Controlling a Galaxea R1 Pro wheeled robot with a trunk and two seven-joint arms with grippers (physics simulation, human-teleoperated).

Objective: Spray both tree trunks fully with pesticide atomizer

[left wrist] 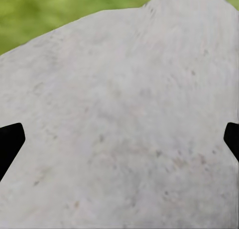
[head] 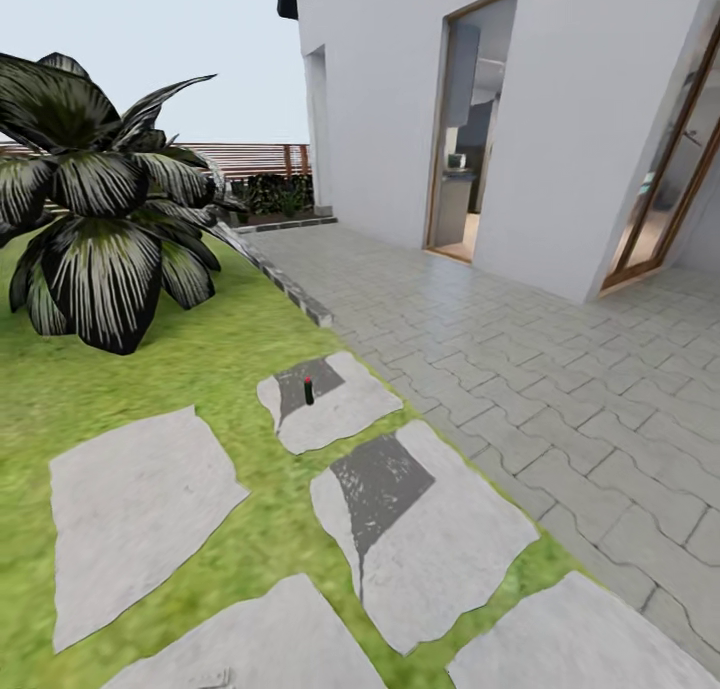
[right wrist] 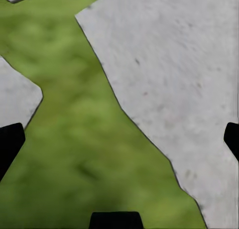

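The pesticide atomizer [head: 309, 389], a small black bottle with a red spot, stands upright on a dark patch of a grey stepping stone [head: 345, 409] in the grass, some way ahead of me. My left gripper [left wrist: 119, 142] is open over a pale stepping stone [left wrist: 124, 114], its black fingertips [left wrist: 10, 142] far apart with nothing between them. My right gripper [right wrist: 119, 142] is also open and hangs over grass [right wrist: 74, 139] beside a stone's edge. One of the trees, the palm with dark striped leaves, is in view at the left.
A small palm [head: 95, 219] with dark striped leaves stands on the lawn at the left. Several stepping stones [head: 135, 509] lie in the grass ahead. A paved grey patio [head: 560, 369] runs along the white house [head: 590, 119] at the right. A brown slat fence [head: 255, 157] closes the far end.
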